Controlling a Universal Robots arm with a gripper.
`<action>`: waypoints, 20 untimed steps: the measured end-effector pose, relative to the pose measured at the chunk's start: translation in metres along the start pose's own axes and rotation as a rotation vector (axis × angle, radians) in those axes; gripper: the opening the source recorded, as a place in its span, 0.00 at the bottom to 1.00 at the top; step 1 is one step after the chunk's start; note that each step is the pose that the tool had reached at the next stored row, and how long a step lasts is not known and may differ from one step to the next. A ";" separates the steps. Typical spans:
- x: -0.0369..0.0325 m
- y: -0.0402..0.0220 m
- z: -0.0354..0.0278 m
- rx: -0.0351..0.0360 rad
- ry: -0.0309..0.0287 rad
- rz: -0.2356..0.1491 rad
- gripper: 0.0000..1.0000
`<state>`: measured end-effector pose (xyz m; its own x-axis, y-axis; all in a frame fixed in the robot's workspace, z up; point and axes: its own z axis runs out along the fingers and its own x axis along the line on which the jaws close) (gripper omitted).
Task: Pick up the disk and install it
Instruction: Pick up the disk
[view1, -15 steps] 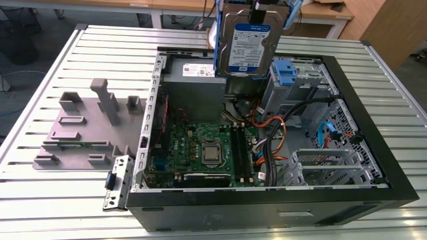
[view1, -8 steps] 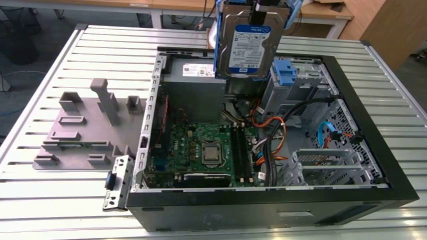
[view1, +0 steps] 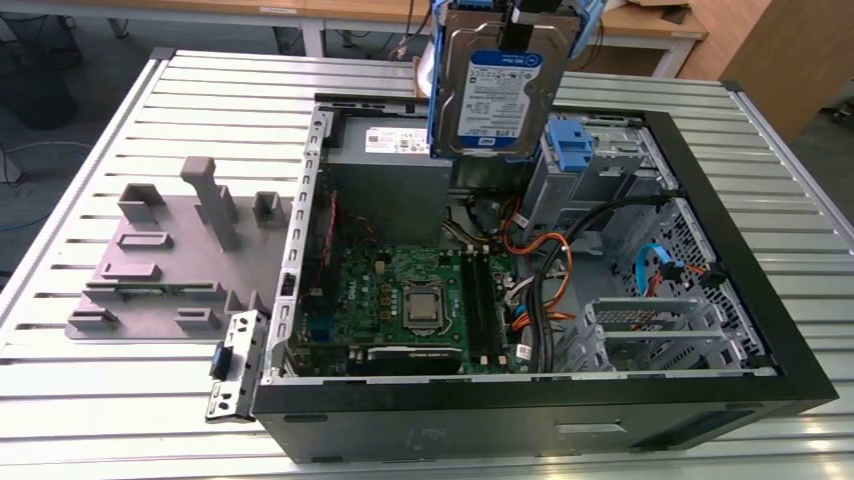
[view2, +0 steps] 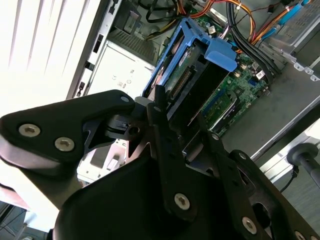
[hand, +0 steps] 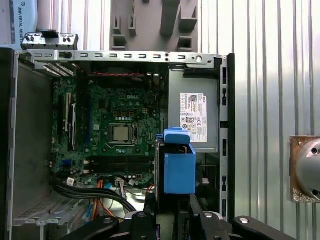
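Silver hard disk (view1: 501, 85), white-and-blue label facing out, blue plastic side rails, hanging upright at the exterior view's top centre, above the open computer case (view1: 747, 330), claw (view2: 180, 106) clamped on its top end, slatted metal table (view1: 80, 400) beneath

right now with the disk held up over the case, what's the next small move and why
Probably lower it slowly toward the drive bay beside the blue latch. The gripper is shut on the disk, which hangs upright above the open computer case and is not yet seated in anything.
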<state>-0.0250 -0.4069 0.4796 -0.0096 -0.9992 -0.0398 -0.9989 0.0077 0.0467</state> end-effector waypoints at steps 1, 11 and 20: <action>0.0003 0.0000 0.0000 0.0000 -0.0001 0.000 0.35; 0.0033 0.0000 0.0000 0.0000 0.0001 0.000 0.35; 0.0081 -0.0001 0.0001 0.0000 0.0001 0.000 0.35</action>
<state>-0.0250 -0.4150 0.4792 -0.0097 -0.9992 -0.0397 -0.9989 0.0078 0.0467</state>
